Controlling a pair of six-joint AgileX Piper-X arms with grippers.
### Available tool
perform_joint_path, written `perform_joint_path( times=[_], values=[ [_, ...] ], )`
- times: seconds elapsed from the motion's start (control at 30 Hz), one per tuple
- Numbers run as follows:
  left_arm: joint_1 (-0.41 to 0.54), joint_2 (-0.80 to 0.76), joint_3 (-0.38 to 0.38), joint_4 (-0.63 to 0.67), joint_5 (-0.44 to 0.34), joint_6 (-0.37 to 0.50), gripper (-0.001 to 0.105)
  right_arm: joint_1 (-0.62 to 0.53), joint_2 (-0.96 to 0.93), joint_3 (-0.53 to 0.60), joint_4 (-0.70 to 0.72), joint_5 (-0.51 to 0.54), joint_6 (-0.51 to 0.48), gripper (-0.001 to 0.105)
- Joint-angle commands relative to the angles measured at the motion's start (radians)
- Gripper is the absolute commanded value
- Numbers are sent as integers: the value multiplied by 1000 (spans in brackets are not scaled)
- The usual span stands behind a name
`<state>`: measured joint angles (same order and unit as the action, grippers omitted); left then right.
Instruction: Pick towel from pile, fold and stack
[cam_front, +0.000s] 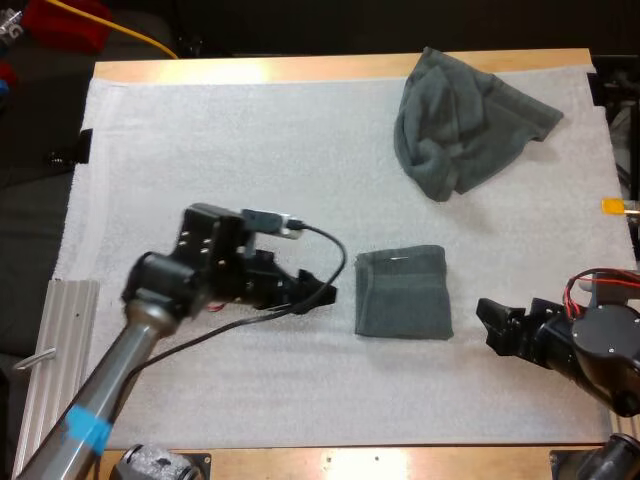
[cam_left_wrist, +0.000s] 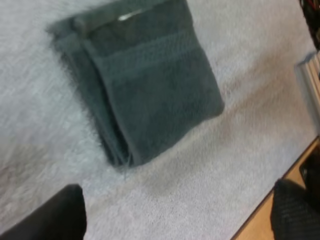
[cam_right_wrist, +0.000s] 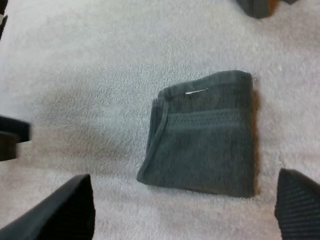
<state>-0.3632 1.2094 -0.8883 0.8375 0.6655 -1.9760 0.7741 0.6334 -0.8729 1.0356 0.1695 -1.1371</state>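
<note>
While both arms are raised over the white mat (cam_front: 250, 150), the folded towel (cam_front: 402, 292) lies flat between them, nearer the mat's near edge than its far one and somewhat right of its middle. It is a neat dark grey-green square with a small pale tag at its far edge. A crumpled towel (cam_front: 465, 120) of the same colour is heaped at the mat's far right corner, well apart from the folded one. A ribbed metal rail (cam_front: 60, 340) runs along the mat's left edge near the table's near left corner. Bare mat lies between the towel and each claw. The left gripper (cam_front: 320, 293) reaches in from the near left, pointing at the towel's left side, its fingers spread and holding nothing. The right gripper (cam_front: 492, 322) comes from the right edge, just beside the towel's near right corner, likewise released, fingers apart and clear of the cloth.
</note>
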Motion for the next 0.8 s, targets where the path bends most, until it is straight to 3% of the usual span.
perform_joint_path(
  times=[0.0, 0.43, 0.6, 0.77],
  values=[
    [-16, 21, -6, -42, 4, -22, 73, -3, -3, -10, 2, 13, -11, 72],
    [-80, 333, -6, -258, 7, -149, 73, -3, -3, -10, 2, 13, -11, 72],
    [-80, 439, -6, -347, 99, -209, 72, -3, -3, -10, 2, 13, -11, 72],
    [-80, 507, -6, -389, 101, -268, 72, -3, -3, -10, 2, 13, -11, 72]
  ],
)
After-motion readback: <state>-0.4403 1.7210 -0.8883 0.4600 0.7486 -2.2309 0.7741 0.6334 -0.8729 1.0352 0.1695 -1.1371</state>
